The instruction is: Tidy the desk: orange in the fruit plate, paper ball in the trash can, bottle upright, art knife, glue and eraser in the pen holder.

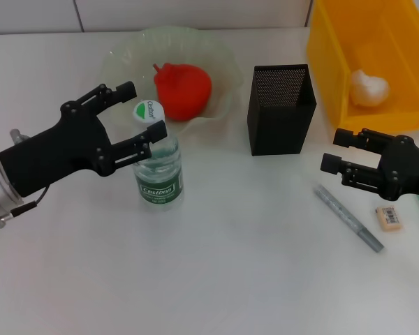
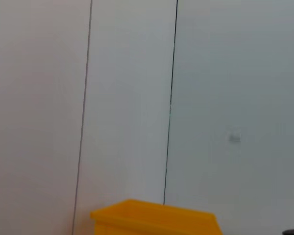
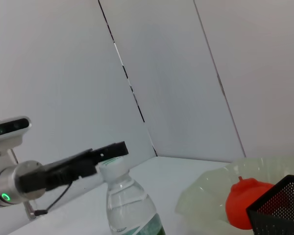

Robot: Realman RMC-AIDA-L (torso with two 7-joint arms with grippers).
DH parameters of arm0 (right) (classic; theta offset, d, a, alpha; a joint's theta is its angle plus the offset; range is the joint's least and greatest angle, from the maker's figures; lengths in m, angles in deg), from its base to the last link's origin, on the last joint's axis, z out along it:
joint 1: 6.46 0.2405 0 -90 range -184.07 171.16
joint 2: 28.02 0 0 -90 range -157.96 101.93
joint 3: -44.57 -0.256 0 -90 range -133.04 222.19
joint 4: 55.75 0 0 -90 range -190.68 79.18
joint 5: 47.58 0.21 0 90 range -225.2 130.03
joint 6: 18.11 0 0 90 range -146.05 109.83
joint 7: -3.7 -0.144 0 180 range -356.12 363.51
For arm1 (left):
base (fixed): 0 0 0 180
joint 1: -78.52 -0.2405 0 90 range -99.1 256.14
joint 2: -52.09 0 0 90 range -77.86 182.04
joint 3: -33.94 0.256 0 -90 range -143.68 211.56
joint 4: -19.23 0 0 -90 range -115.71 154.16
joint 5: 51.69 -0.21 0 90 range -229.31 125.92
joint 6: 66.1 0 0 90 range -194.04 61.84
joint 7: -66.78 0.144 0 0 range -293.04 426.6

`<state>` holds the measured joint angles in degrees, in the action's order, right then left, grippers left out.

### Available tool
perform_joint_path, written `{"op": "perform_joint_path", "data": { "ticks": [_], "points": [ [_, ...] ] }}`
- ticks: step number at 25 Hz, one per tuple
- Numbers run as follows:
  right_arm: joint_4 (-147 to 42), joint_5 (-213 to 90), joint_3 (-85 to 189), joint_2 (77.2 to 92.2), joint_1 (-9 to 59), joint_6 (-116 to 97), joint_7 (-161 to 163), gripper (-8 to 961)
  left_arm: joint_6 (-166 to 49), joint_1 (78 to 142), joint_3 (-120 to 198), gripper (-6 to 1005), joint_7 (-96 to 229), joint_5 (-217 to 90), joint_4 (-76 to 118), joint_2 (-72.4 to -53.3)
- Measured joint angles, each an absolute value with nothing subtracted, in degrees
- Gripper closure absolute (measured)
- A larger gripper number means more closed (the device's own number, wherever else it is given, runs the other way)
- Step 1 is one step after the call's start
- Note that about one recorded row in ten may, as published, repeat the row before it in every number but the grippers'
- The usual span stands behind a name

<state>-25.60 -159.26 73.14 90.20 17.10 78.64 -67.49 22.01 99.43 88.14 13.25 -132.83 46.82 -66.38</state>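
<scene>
Jaws on the left gripper (image 1: pixel 136 110) are standing spread around the upright bottle (image 1: pixel 158 166), so that step is looking finished; the right gripper (image 1: pixel 336 151), also spread, is hovering near the art knife (image 1: pixel 349 217), needing a descent

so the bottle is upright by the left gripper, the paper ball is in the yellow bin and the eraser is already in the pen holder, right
Not quite. The eraser is not in the pen holder; the head view shows it lying on the table near the right gripper. The rest holds: the bottle stands upright at the left gripper, and the paper ball is in the yellow bin.
</scene>
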Motion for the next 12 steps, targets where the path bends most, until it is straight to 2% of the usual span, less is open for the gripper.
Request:
{"op": "perform_joint_path", "data": {
  "ticks": [2,5,9,10,12],
  "points": [
    [-25.6,-159.3,73.1,90.2,17.1,78.6,-67.5,276,25.7,99.3,86.6,147,12.6,-132.8,46.9,-66.29],
    [-25.6,-159.3,73.1,90.2,17.1,78.7,-67.5,276,30.4,99.2,84.4,148,10.6,-132.7,47.3,-65.98],
    [-25.6,-159.3,73.0,90.2,17.1,78.7,-67.5,276,42.8,99.2,81.9,150,4.8,-132.9,47.4,-63.34],
    [-25.6,-159.3,72.9,90.2,17.2,78.8,-67.5,276,42.8,99.2,81.9,150,4.8,-132.9,47.4,-63.34],
    [-25.6,-159.3,72.7,90.19,17.2,79.0,-67.5,276,47.5,99.1,83.8,151,2.8,-134.2,47.5,-61.31]
  ]
}}
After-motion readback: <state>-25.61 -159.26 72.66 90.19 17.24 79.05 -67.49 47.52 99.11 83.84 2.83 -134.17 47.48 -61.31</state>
